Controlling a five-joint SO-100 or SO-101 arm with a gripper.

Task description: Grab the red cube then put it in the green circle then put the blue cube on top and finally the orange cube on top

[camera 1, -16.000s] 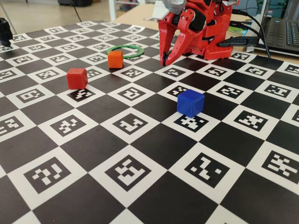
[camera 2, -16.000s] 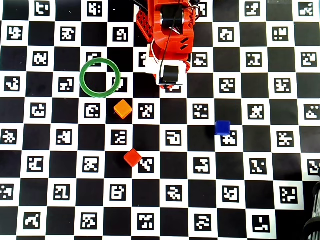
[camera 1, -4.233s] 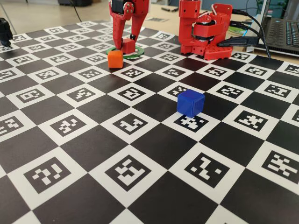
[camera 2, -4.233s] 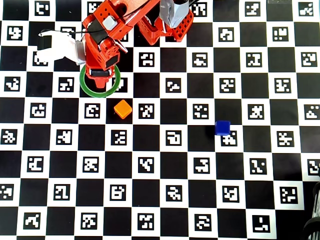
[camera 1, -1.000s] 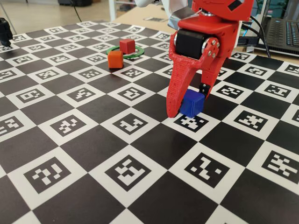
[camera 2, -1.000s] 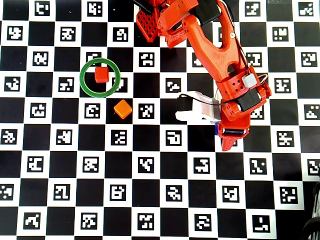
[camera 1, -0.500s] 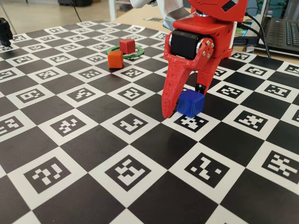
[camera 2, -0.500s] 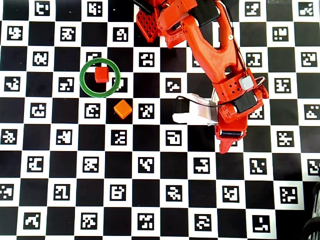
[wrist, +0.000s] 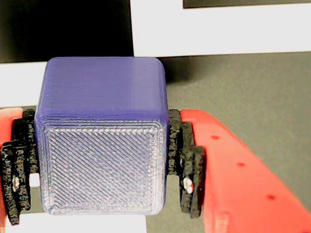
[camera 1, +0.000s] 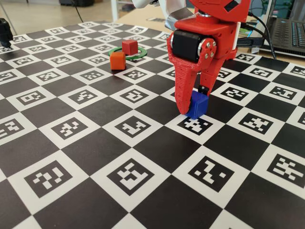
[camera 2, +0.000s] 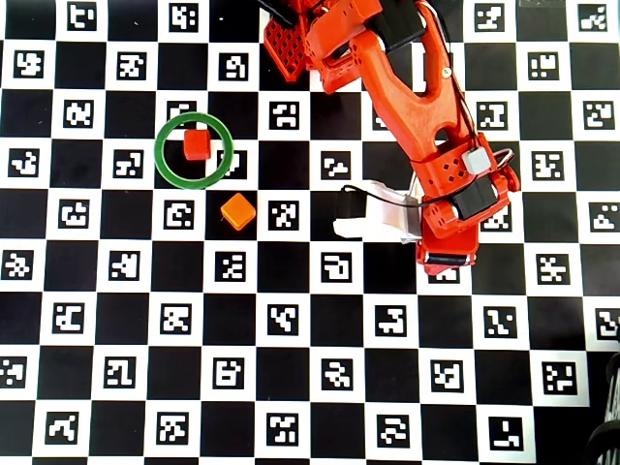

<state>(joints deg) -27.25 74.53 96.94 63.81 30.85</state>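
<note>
The blue cube (camera 1: 197, 106) stands low on the checkered board at the centre right of the fixed view and fills the wrist view (wrist: 102, 145). My red gripper (camera 1: 194, 102) points down and is shut on it; the black pads (wrist: 187, 165) press both its sides. In the overhead view the gripper (camera 2: 441, 262) hides the blue cube. The red cube (camera 1: 129, 47) sits inside the green circle (camera 1: 143, 56) at the far left, also seen in the overhead view (camera 2: 197, 144) within the ring (camera 2: 158, 153). The orange cube (camera 1: 117, 60) (camera 2: 237, 211) lies just outside the ring.
The board (camera 1: 95, 143) is a black-and-white checker pattern with printed markers. A laptop (camera 1: 286, 28) stands past its far right edge and a dark object (camera 1: 5, 31) at the far left edge. The arm's base (camera 2: 320, 29) is at the top of the overhead view.
</note>
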